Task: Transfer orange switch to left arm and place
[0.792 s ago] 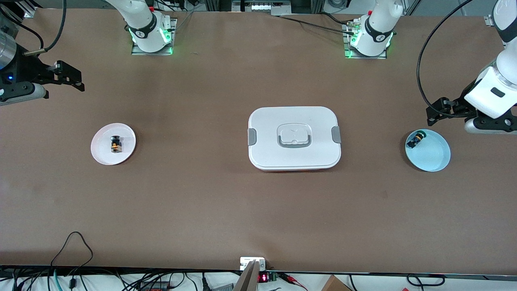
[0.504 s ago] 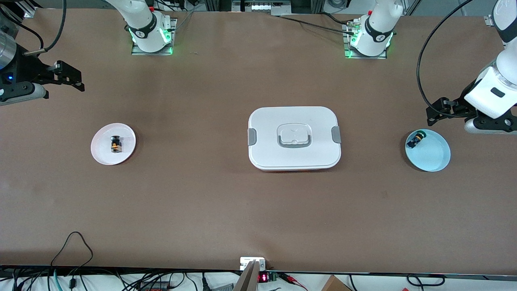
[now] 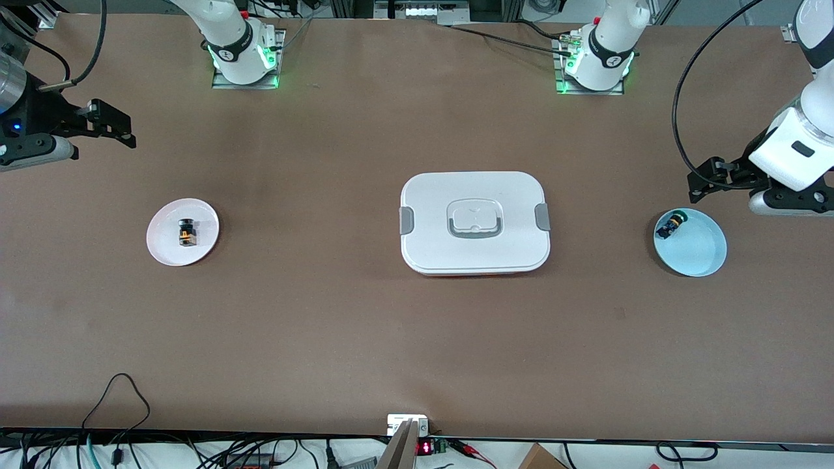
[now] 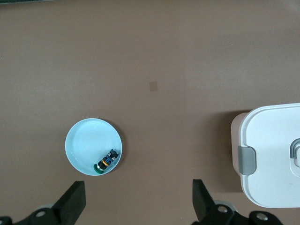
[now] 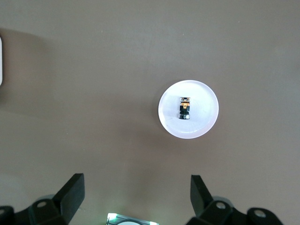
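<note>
The orange switch (image 3: 187,232), a tiny black cylinder with orange parts, lies on a pink plate (image 3: 167,250) toward the right arm's end of the table; it also shows in the right wrist view (image 5: 185,108). The white box (image 3: 474,221) with grey clips sits mid-table; its corner shows in the left wrist view (image 4: 274,154). My right gripper (image 3: 116,127) is open and empty, up in the air near the table's end, apart from the pink plate. My left gripper (image 3: 707,180) is open and empty, up in the air beside the blue plate (image 3: 700,254).
A black switch with a green cap (image 3: 671,225) lies in the blue plate, also in the left wrist view (image 4: 106,161). The arm bases (image 3: 242,52) (image 3: 598,62) stand along the table's edge farthest from the front camera. Cables lie past the near edge.
</note>
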Controlling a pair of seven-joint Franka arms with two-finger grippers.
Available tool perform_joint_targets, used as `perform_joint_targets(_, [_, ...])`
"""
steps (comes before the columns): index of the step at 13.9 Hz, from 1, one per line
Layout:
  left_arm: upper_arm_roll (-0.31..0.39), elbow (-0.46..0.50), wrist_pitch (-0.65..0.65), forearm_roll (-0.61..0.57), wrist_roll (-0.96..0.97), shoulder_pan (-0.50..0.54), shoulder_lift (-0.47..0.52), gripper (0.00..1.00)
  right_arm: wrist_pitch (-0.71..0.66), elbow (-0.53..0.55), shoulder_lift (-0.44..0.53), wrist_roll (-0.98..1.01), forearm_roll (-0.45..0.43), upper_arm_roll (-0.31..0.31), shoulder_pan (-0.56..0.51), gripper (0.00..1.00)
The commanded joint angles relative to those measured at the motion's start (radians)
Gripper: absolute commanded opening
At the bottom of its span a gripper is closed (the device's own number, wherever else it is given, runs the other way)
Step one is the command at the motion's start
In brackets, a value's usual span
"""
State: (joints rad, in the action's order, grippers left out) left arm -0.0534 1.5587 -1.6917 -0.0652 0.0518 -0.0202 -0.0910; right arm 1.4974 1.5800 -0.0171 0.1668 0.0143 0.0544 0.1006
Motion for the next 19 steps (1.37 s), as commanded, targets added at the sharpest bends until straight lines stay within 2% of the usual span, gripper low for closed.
perform_joint_targets(1, [0.001, -0.023, 0.020, -0.012, -0.018, -0.001, -0.009, 1.00, 0.023, 0.057, 0.000, 0.014, 0.000, 0.002, -0.007, 1.00])
perform_joint_targets(4, [0.001, -0.023, 0.020, -0.012, -0.018, -0.001, -0.009, 1.00, 0.079, 0.098, -0.027, 0.115, -0.017, 0.002, -0.005, 1.00])
perform_joint_targets(10, [0.001, -0.023, 0.020, -0.012, -0.018, -0.003, -0.009, 1.00, 0.153, 0.100, -0.225, 0.517, -0.024, 0.002, -0.085, 1.00])
perform_joint_targets(15, [0.001, -0.025, 0.020, -0.012, -0.018, -0.001, -0.009, 1.00, 0.423, 0.218, -0.323, 0.938, -0.028, 0.004, -0.127, 1.00])
perform_joint_targets(17, [0.001, -0.023, 0.020, -0.012, -0.017, -0.003, -0.010, 1.00, 0.490, 0.227, -0.371, 1.084, -0.071, 0.002, -0.124, 1.00])
perform_joint_targets(19, [0.001, -0.025, 0.020, -0.012, -0.017, -0.003, -0.010, 1.00, 0.565, 0.261, -0.395, 1.189, -0.076, 0.002, -0.124, 1.00])
